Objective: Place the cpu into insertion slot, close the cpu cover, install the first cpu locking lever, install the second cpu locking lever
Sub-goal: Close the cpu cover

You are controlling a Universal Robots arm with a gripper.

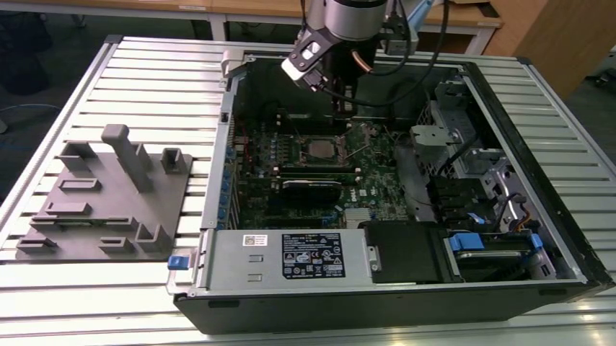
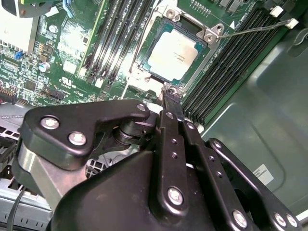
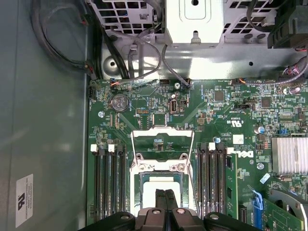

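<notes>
The cpu (image 2: 175,53) lies in the insertion slot (image 1: 321,148) with its pale metal face up; it also shows as the cpu (image 3: 149,188) in the first wrist view. The cpu cover (image 3: 162,132), a thin silvery frame, looks swung up on its hinge beyond the socket. A thin wire locking lever (image 2: 255,28) sticks out sideways from a socket corner. My gripper (image 2: 172,94) is shut with nothing between its fingers, the tips just above the socket's edge. From overhead the gripper (image 3: 165,192) sits over the cpu, and the gripper (image 1: 342,108) hangs inside the case.
Memory slots (image 3: 108,183) flank the socket on both sides. A black expansion card (image 1: 313,189) lies just in front of it. A drive cage (image 1: 452,144) and cables fill the exterior view's right. A grey fixture plate (image 1: 106,202) sits on the table outside the case.
</notes>
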